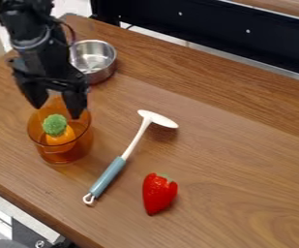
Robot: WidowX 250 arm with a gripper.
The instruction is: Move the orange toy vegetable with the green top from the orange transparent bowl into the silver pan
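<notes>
The arm cut off at upper left, a black gripper hangs open-fingered and empty over a translucent orange cup at left, masking its far rim; inside sits a green-topped orange toy, its base indistinct, while a metal bowl, upper left, is partly hidden behind the arm
</notes>
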